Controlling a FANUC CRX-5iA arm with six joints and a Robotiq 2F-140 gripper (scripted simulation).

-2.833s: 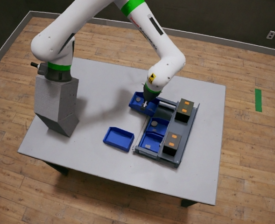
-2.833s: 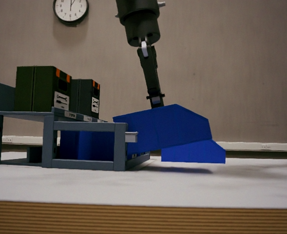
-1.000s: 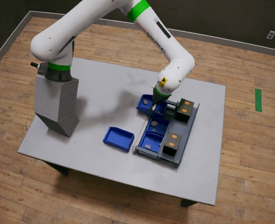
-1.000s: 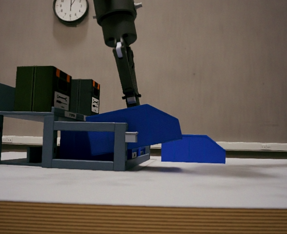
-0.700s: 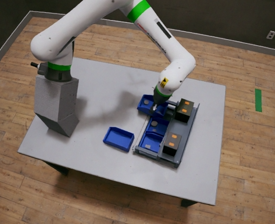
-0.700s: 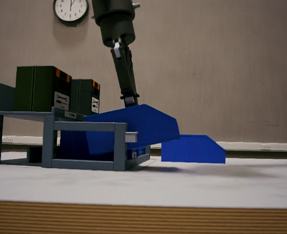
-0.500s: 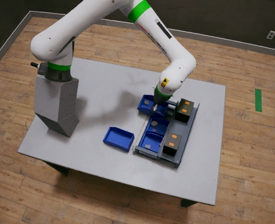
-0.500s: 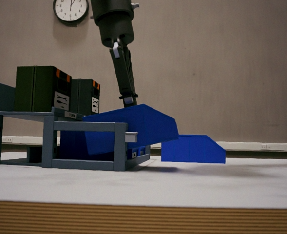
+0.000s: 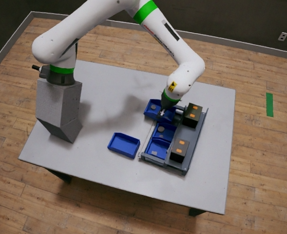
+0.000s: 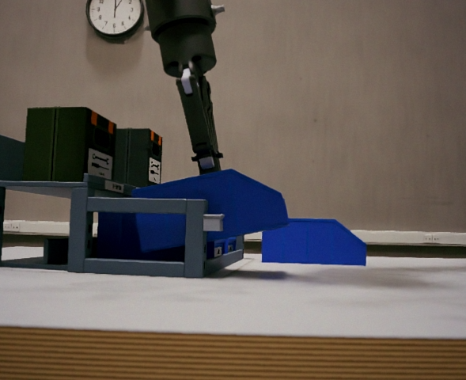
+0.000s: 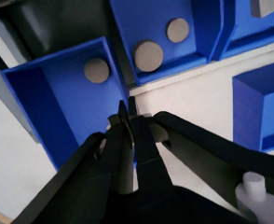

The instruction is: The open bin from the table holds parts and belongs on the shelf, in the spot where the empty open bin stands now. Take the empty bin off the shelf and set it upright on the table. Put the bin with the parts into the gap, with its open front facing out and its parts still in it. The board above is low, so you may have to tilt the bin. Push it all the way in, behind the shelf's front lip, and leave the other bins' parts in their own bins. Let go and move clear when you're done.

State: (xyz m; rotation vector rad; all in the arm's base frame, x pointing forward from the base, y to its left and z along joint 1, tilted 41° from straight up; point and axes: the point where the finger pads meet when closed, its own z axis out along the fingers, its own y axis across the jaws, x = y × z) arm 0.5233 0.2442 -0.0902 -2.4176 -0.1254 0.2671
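Observation:
My gripper (image 9: 160, 115) (image 10: 210, 170) (image 11: 130, 107) is shut on a side wall of the blue bin with parts (image 9: 149, 112) (image 10: 249, 200) (image 11: 74, 100). The bin is held tilted, open front raised and facing out, back end low and partly inside the shelf (image 9: 188, 134) (image 10: 137, 205), in the end gap under the upper board. A round grey part (image 9: 153, 107) lies toward its front, another (image 11: 97, 70) toward its back. The fingers hide some of the inside. The empty bin (image 9: 124, 145) (image 10: 314, 243) (image 11: 249, 112) stands upright on the table in front of the shelf.
The middle shelf bin (image 9: 166, 133) (image 11: 148, 21) holds round parts, close beside the held bin. The far shelf bin (image 9: 158, 147) holds a blocky part. Two dark boxes (image 9: 192, 119) (image 9: 180, 151) stand on the upper board. The front lip (image 11: 174, 78) runs below the bins.

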